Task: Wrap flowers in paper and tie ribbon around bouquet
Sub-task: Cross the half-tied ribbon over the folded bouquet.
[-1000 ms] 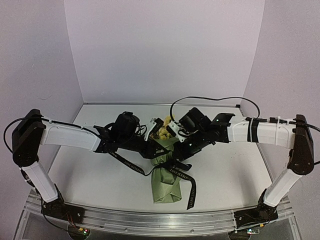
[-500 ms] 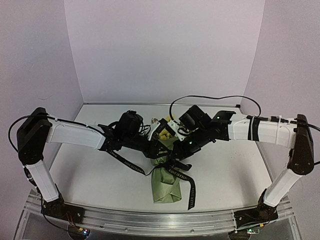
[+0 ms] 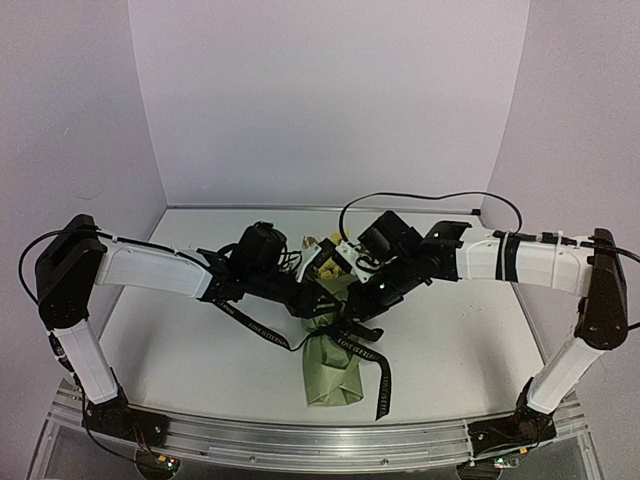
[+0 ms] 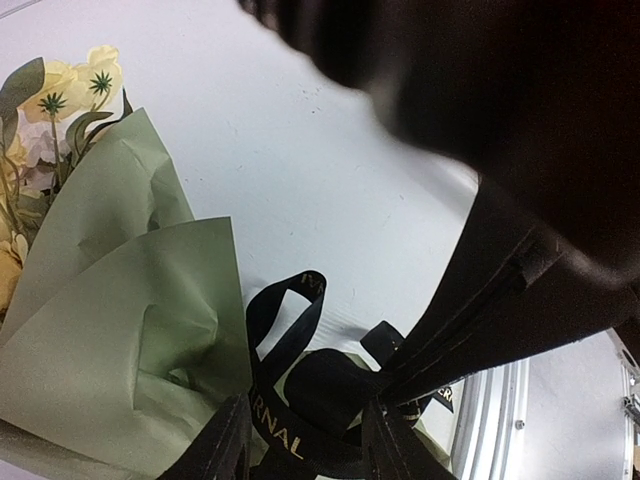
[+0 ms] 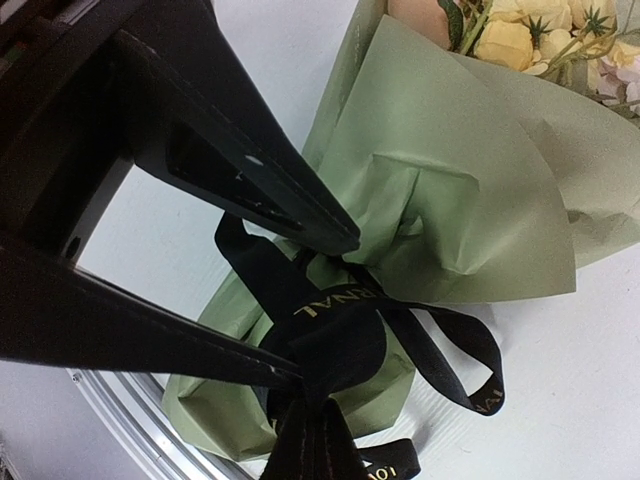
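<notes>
bouquet (image 3: 335, 365): lies on the table (image 3: 180, 340) between the two arms, blooms toward the back wall and narrow end toward the near edge.
paper (image 5: 450, 200): olive cone already round the flowers (image 5: 510, 40), so the wrapping looks done to me.
ribbon (image 5: 335, 300): black with pale lettering, cinched round the cone's waist with a knot and a loop. One tail trails off left, the other runs down past the narrow end.
right gripper (image 4: 400, 375): clamped tight on a strand right at the knot. My guess is that's to hold tension so the tie doesn't go slack.
left gripper (image 4: 305, 440): jaws roughly half apart, straddling the ribbon beside the knot. A strand sits in the gap, but I can't tell if it's actually pinched.
stage: tying, and pretty far along I'd say.
watch out: the paper's soft, so a hard tug could crumple the cone or drag the whole bundle.
</notes>
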Robot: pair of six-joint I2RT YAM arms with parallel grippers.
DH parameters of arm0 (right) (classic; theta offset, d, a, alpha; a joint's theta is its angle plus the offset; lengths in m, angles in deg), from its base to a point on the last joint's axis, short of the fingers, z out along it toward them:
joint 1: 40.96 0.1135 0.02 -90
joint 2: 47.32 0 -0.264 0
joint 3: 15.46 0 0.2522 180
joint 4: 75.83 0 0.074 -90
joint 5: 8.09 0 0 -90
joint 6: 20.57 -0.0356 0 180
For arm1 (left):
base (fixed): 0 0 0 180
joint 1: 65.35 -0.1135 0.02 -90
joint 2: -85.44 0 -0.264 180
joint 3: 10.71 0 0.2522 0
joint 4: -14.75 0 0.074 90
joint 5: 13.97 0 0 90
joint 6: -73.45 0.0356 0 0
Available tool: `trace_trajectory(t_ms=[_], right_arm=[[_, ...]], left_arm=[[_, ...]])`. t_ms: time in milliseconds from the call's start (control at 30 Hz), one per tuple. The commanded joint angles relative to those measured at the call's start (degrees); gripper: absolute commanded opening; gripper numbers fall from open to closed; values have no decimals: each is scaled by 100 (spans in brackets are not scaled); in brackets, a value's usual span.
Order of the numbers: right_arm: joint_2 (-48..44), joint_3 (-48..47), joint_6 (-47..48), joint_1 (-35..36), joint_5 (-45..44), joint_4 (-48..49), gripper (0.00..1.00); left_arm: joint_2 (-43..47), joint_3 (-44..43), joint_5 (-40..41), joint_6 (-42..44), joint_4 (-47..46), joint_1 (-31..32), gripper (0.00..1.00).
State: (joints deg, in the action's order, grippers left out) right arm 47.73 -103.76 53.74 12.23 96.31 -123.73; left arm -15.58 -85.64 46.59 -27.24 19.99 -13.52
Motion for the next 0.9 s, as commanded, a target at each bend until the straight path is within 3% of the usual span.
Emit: trace_trajectory(t_ms=[0, 200, 500, 867], right_arm=[[31, -297, 43, 65, -126, 302, 0], [26, -243, -215, 63, -62, 501, 0], [-55, -31, -467, 63, -118, 781, 0], [-100, 100, -514, 64, -157, 864, 0]], left_arm=[[52, 67, -12, -29, -191, 48, 40], [152, 301, 471, -119, -546, 187, 43], [196, 411, 1101, -233, -940, 309, 38], [136, 406, 1247, -40, -937, 530, 29]])
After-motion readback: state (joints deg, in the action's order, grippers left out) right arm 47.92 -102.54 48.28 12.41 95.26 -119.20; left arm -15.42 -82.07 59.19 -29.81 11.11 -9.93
